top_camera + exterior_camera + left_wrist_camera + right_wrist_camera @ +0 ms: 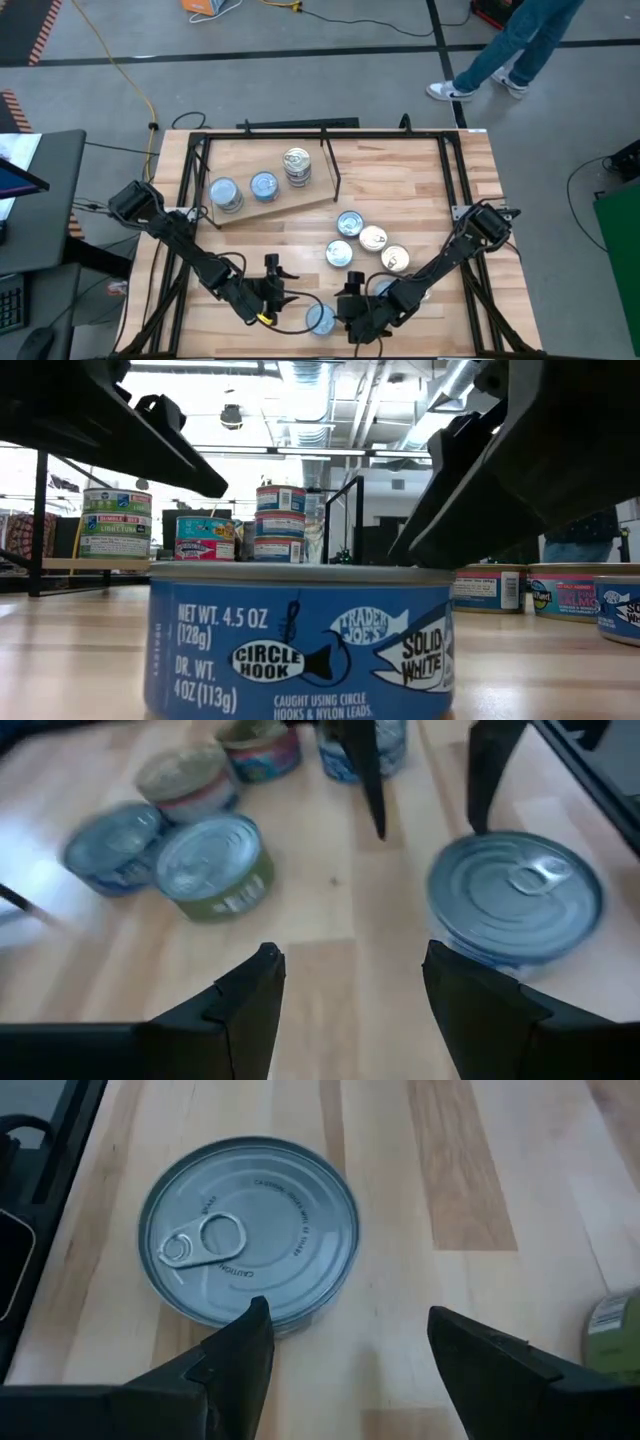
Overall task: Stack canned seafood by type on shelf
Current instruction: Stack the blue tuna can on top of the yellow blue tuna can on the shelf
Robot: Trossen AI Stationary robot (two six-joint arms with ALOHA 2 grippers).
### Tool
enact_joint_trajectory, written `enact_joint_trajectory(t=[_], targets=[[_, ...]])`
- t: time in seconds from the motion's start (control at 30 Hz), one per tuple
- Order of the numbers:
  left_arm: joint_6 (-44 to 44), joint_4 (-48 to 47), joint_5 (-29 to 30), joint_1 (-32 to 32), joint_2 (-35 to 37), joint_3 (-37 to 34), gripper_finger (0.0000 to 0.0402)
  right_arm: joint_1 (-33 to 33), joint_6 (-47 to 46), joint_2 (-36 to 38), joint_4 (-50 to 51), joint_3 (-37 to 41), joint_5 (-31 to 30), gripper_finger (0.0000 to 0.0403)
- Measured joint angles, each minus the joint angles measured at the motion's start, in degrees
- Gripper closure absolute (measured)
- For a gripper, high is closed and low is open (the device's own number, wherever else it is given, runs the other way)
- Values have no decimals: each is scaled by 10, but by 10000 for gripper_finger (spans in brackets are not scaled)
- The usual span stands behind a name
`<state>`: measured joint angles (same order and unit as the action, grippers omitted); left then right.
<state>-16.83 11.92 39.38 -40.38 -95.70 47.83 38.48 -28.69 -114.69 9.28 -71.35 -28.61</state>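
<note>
the fingers of the left gripper [283, 287] and of the right gripper [349, 297] stand apart, holding nothing. the blue tin [320, 318] lies flat on the table [400, 180] between them, lid up, round, so no long axis matters. it sits a little aside from each gap, nearer the right gripper's. the shelf [262, 208] with its stacked tins is well apart from this tin, closer to the left arm.
</note>
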Motion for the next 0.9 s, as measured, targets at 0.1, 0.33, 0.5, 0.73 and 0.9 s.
enact_joint_trajectory(t=[0.1,0.33,0.5,0.73,0.9], targets=[[-17,7,-23,0,0,0,174,-1,-4,0,9,0,-6,111],[-20,12,-46,0,0,0,174,-23,-43,-15,24,0,-32,111],[-23,16,-49,0,0,0,174,-35,-74,-21,43,2,-46,112],[-24,32,-94,-1,0,0,174,-29,-117,-4,86,3,-82,112],[13,46,-135,-1,0,0,174,5,-12,11,-11,1,-74,112]])
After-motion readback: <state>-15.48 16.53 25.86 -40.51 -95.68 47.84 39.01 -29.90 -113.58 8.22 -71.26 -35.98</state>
